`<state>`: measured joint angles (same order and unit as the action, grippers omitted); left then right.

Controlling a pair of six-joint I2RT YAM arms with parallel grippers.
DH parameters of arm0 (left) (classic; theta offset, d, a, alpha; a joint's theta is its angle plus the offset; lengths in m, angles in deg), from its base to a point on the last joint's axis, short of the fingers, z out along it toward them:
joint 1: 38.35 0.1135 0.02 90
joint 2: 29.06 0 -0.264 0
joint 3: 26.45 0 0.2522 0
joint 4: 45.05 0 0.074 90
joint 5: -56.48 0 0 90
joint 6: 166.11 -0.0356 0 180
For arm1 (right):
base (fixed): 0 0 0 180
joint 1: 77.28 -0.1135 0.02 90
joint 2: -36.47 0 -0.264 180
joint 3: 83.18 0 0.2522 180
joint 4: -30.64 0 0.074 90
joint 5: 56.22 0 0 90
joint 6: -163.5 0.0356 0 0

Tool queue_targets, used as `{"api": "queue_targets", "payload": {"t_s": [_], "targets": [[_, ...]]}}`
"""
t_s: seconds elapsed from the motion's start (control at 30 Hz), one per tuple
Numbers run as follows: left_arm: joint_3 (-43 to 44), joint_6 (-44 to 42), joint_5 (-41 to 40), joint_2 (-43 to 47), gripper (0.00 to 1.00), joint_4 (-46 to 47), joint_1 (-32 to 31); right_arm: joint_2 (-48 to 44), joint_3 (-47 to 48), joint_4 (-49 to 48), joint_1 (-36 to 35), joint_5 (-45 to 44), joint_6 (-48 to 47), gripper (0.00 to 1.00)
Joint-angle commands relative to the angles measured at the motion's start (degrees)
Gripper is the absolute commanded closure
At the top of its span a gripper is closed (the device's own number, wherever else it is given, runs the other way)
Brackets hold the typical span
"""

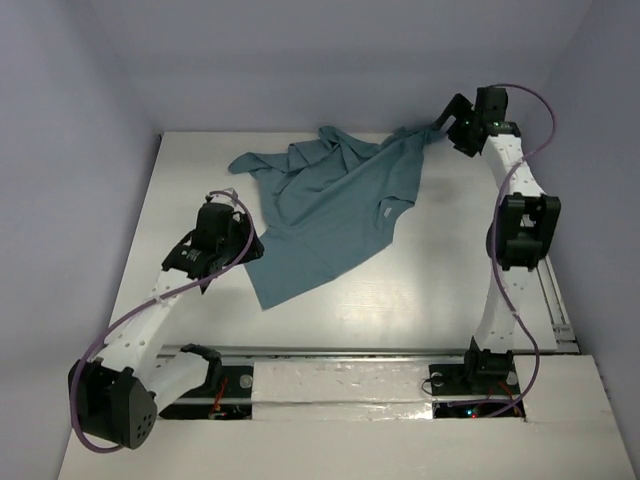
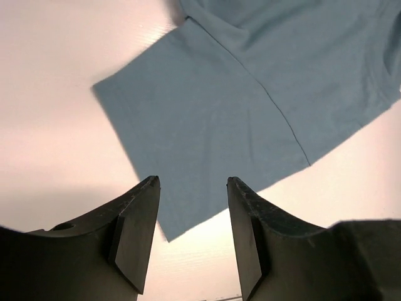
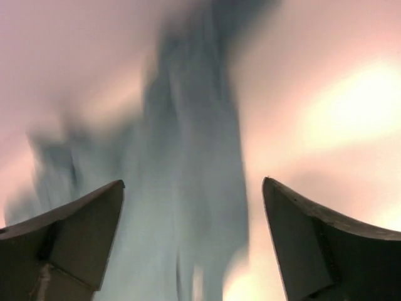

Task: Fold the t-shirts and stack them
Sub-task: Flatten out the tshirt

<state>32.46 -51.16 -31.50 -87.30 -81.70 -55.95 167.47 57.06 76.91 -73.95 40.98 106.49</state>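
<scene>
A teal t-shirt [image 1: 330, 215] lies loosely spread and wrinkled across the back half of the table, its white neck label [image 1: 388, 212] showing. One corner is drawn out toward my right gripper [image 1: 447, 128] at the back right. In the right wrist view that gripper [image 3: 193, 182] stands wide open, with the blurred shirt [image 3: 188, 188] running between its fingers but not pinched. My left gripper [image 1: 247, 247] sits at the shirt's left edge. In the left wrist view it [image 2: 191, 180] is open and empty, well above a flat corner of the shirt [image 2: 250, 94].
The white table [image 1: 450, 280] is walled at the back and on both sides. A metal rail [image 1: 557, 310] runs along its right and near edges by the arm bases.
</scene>
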Motion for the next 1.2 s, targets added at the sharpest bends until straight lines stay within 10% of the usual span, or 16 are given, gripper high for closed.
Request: {"api": "queue_targets", "payload": {"t_s": [0.0, 0.07, 0.1, 0.27, 0.33, 0.43, 0.7, 0.8, 0.87, 1.1, 1.17], "targets": [[2.6, -0.2, -1.5, -3.5, 0.56, 2.7, 1.9, -22.8, -24.9, -2.8, -11.0, 1.4, -5.8, 0.06], [5.5, -1.0, -1.1, -5.9, 0.56, 4.6, 3.6, -35.6, -47.2, -10.4, -14.8, 4.1, -0.7, 0.53], [6.7, -1.2, -1.0, -8.2, 0.56, 5.1, 5.1, -39.0, -53.5, -12.3, -16.5, 5.0, 1.3, 1.0], [12.1, -2.7, 0.1, -17.8, 0.56, 11.2, 6.6, -49.8, -77.4, -19.0, -35.2, 4.0, 15.2, 0.94], [13.6, -3.5, -0.4, -23.9, 0.58, 11.4, 7.2, -49.9, -79.8, -20.0, -37.7, 1.0, 19.4, 0.44], [13.0, -3.3, 1.2, -28.1, 0.59, 13.6, 7.2, -45.9, -81.7, -22.4, -38.2, -0.8, 21.1, 0.17], [4.2, -1.5, 3.1, -23.2, 0.6, 17.0, 7.2, -30.6, -74.3, -25.4, -38.2, -6.8, 24.6, 0.25], [3.1, -1.3, 2.4, -18.7, 0.6, 15.6, 7.2, -25.9, -72.0, -24.9, -35.7, -9.5, 27.5, 0.84], [3.6, -1.5, 1.2, -16.9, 0.6, 14.2, 7.2, -26.5, -72.9, -23.5, -29.7, -9.3, 27.2, 1.0], [3.1, 0.4, -1.1, -10.9, 0.56, 11.1, 7.2, -42.8, -73.2, -13.9, -3.6, -12.1, 7.6, 0.95], [2.5, 1.5, -1.5, -11.3, 0.53, 12.0, 7.2, -41.3, -70.2, -11.1, -2.5, -10.2, 1.4, 0.54]]}}
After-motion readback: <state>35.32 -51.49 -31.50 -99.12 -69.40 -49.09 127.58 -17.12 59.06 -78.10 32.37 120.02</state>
